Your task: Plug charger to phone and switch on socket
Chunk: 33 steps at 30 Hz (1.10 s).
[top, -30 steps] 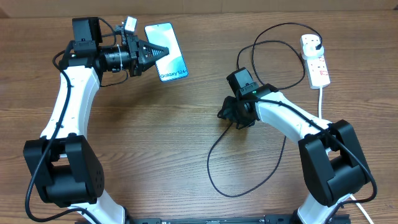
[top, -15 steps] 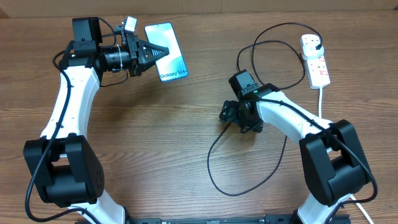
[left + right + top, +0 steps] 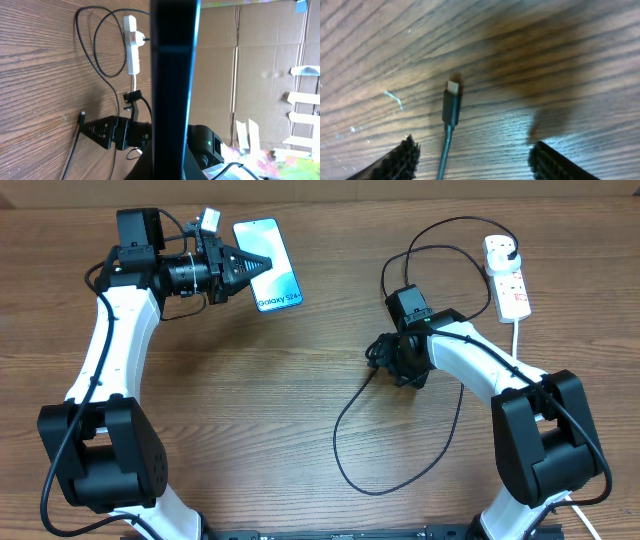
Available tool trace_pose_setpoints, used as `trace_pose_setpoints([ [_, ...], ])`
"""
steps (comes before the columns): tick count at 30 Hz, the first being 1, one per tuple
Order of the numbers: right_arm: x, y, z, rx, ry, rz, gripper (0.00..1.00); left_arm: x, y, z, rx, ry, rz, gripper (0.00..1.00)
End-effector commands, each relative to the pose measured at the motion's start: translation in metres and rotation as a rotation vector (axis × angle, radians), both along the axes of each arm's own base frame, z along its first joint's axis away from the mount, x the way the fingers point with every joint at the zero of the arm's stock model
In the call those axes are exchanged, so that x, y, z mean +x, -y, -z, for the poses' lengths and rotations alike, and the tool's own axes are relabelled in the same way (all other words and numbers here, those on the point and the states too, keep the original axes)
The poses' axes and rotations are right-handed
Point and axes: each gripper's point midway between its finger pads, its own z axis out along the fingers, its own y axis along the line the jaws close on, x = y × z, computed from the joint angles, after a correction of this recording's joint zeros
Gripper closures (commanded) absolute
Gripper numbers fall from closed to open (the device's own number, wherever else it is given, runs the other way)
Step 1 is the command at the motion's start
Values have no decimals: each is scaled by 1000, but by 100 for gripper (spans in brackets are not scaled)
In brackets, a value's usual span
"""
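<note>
While open, right tool (image 3: pixel 476 161) astride charger (image 3: pixel 451 106).

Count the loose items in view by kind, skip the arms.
phone: 1
charger cable: 1
socket strip: 1
Total: 3

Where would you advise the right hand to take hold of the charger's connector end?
Grip the black connector body just behind the metal tip, coming straight down from above: it lies flat on the table, narrow sides facing the fingers of the open right hand.
</note>
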Motion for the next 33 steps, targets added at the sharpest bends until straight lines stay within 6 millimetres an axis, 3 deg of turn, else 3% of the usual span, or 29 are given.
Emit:
trace_pose_setpoints([
  [1, 0, -3, -1, 7, 5, 57, 36, -2, 3, -4, -22, 1, 19, 96],
  [6, 3, 3, 1, -19, 15, 111, 54, -3, 3, -4, -23, -3, 19, 96],
  [8, 4, 2, 1, -13, 22, 114, 57, -3, 3, -4, -23, -2, 18, 96],
  [23, 0, -9, 23, -35, -9, 102, 60, -3, 3, -4, -23, -2, 18, 96],
  [29, 1, -4, 26, -63, -8, 137, 71, -3, 3, -4, -23, -2, 19, 96],
  [33, 2, -1, 28, -75, -5, 151, 71, -4, 3, -6, -34, -1, 28, 96],
])
